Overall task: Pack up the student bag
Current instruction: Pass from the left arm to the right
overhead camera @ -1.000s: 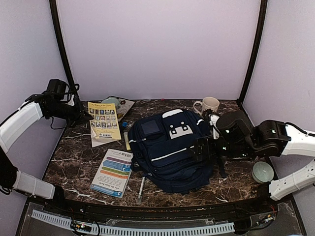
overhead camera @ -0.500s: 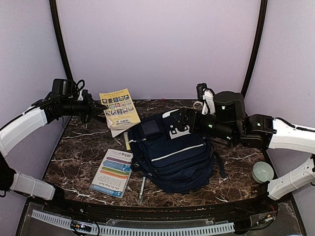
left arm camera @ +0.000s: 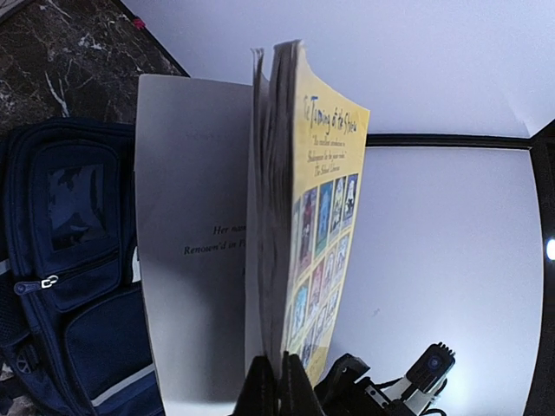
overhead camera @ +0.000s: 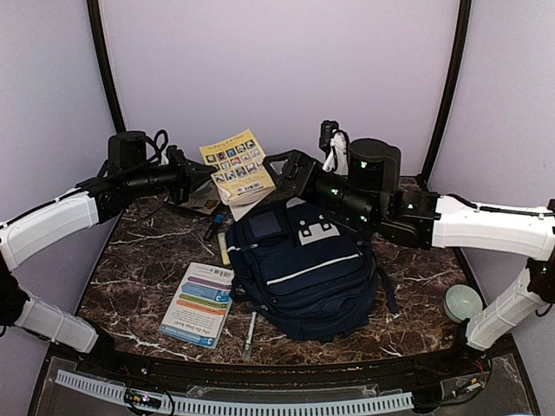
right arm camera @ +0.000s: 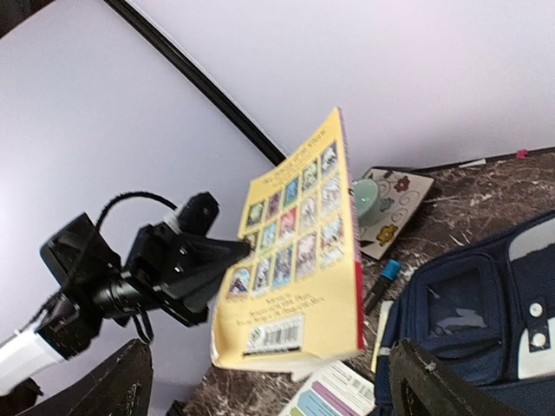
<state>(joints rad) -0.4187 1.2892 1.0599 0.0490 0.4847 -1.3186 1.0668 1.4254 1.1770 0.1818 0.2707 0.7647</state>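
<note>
The navy-blue student bag (overhead camera: 299, 269) lies flat on the marble table, front pockets up; it also shows in the left wrist view (left arm camera: 61, 260) and the right wrist view (right arm camera: 468, 321). My left gripper (overhead camera: 206, 173) is shut on the edge of a yellow paperback book (overhead camera: 238, 165) and holds it in the air behind the bag's upper left. The fingers (left arm camera: 264, 390) pinch the cover and pages (left arm camera: 321, 217). My right gripper (overhead camera: 284, 172) is open and empty, in the air just right of the book, facing its back cover (right arm camera: 295, 251).
A booklet with coloured stripes (overhead camera: 199, 303) and a pen (overhead camera: 250, 334) lie left of the bag. A yellow highlighter (overhead camera: 224, 251) and a blue marker (right arm camera: 386, 273) lie near its top left. A sticker card (right arm camera: 395, 195) lies at the back. A teal candle (overhead camera: 462, 302) sits far right.
My left gripper has lifted the yellow book off the table and carried it right. My right arm has swung up and left from beside the bag towards the book.
</note>
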